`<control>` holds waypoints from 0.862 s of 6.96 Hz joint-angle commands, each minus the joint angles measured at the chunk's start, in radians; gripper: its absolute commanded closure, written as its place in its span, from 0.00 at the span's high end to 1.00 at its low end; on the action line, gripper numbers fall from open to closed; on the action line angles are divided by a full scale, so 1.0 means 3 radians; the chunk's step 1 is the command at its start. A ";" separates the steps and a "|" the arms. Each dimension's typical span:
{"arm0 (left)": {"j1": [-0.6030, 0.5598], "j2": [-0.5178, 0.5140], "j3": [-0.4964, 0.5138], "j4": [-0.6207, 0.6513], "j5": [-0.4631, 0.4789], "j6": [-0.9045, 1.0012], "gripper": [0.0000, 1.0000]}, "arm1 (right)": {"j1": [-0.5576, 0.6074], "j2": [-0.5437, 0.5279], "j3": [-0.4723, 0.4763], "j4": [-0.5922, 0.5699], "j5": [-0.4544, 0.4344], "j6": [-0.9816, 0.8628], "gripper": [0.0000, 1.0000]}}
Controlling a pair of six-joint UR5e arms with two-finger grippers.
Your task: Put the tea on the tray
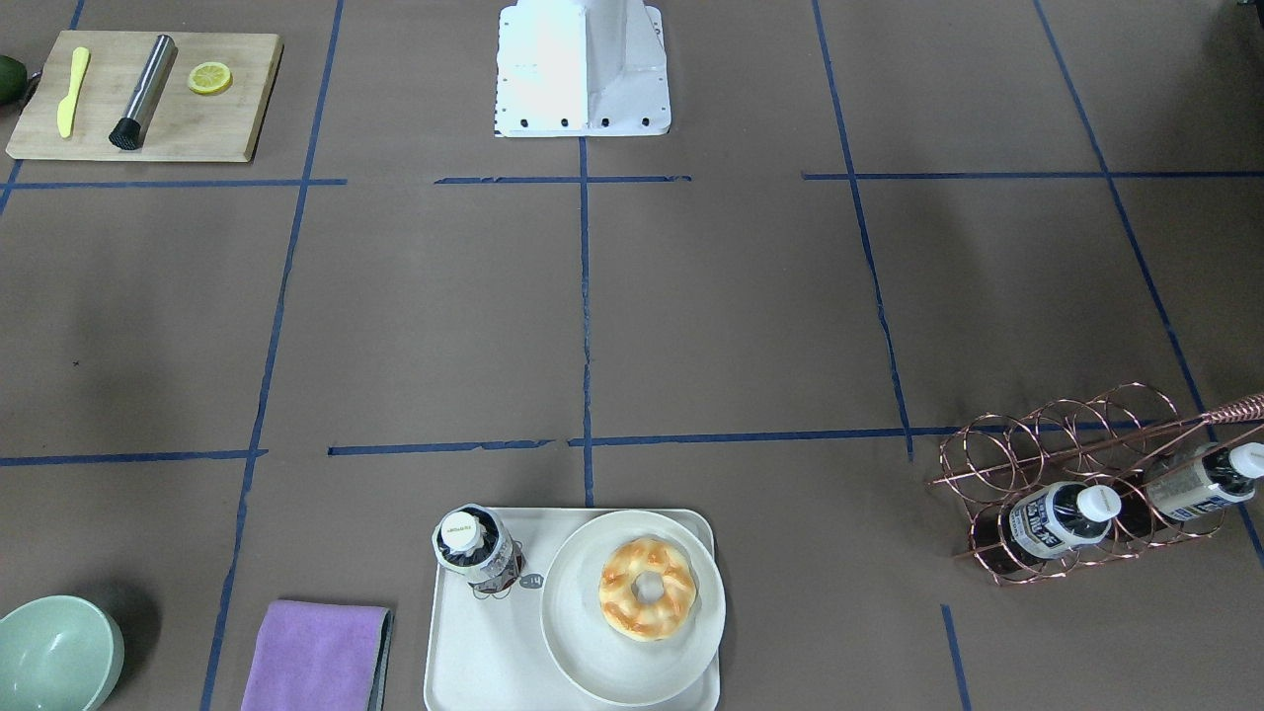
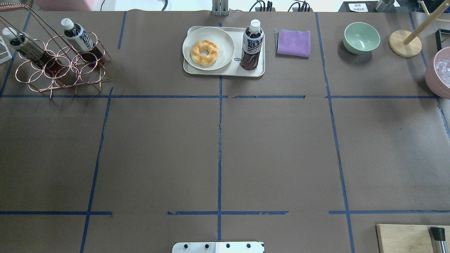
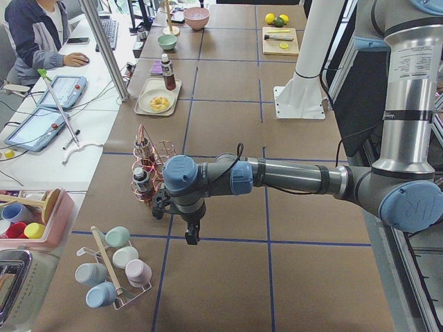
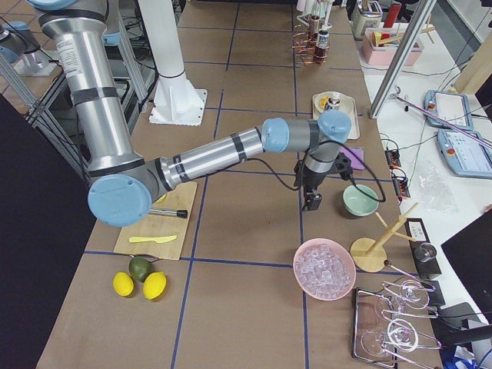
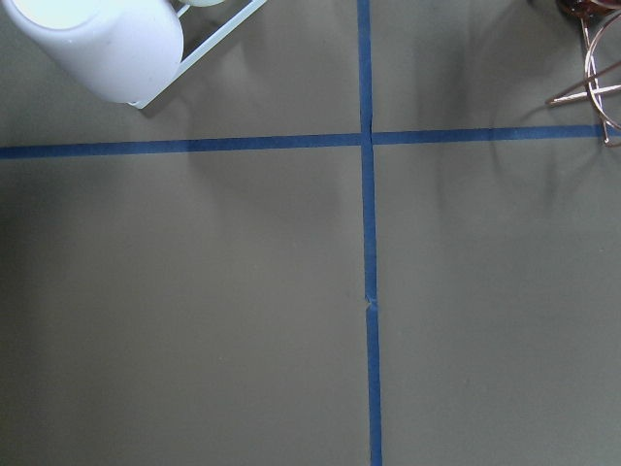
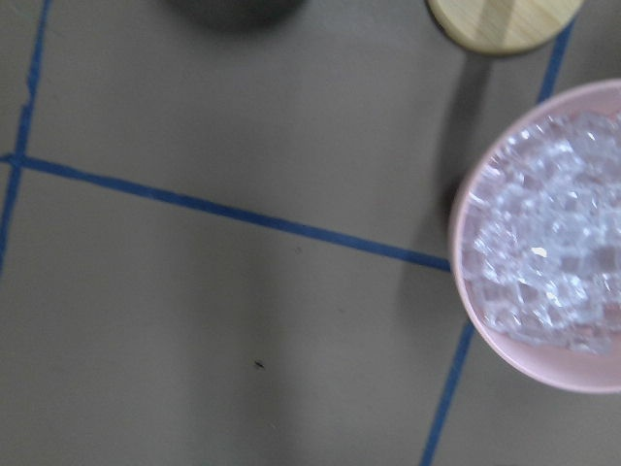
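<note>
One tea bottle [image 1: 477, 550] with a white cap stands upright on the cream tray [image 1: 484, 652], beside the round plate; it also shows in the overhead view [image 2: 251, 45] on the tray [image 2: 230, 70]. Two alike bottles [image 1: 1062, 518] [image 1: 1205, 484] lie in the copper wire rack [image 1: 1047, 444]. My left gripper [image 3: 190, 238] shows only in the exterior left view, well above the table near the rack, holding nothing that I can see; it is open. My right gripper [image 4: 312, 204] shows only in the exterior right view, near the green bowl; it is open.
A round plate [image 1: 583, 652] with a doughnut [image 1: 647, 588] fills the tray's other half. A purple cloth [image 1: 314, 657] and a green bowl [image 1: 54, 652] lie beside the tray. A pink bowl of ice [image 2: 439, 72], a wooden board [image 1: 148, 94] and a mug rack [image 3: 118, 266] stand at the edges.
</note>
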 commanded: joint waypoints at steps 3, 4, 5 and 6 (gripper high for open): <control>-0.0005 0.0116 -0.0012 0.0021 -0.0028 -0.0002 1.00 | 0.0492 -0.0719 0.0220 0.0013 -0.0024 -0.0198 1.00; 0.0000 0.0157 -0.0017 0.0016 0.0003 -0.0002 1.00 | 0.0492 -0.0729 0.0205 0.0119 -0.0050 -0.0192 1.00; 0.0000 0.0162 -0.0022 0.0016 0.0003 -0.0007 1.00 | 0.0487 -0.0876 0.0195 0.0439 -0.0060 -0.0075 1.00; 0.0000 0.0167 -0.0037 0.0016 0.0003 -0.0007 1.00 | 0.0482 -0.0928 0.0195 0.0665 -0.0045 0.0215 1.00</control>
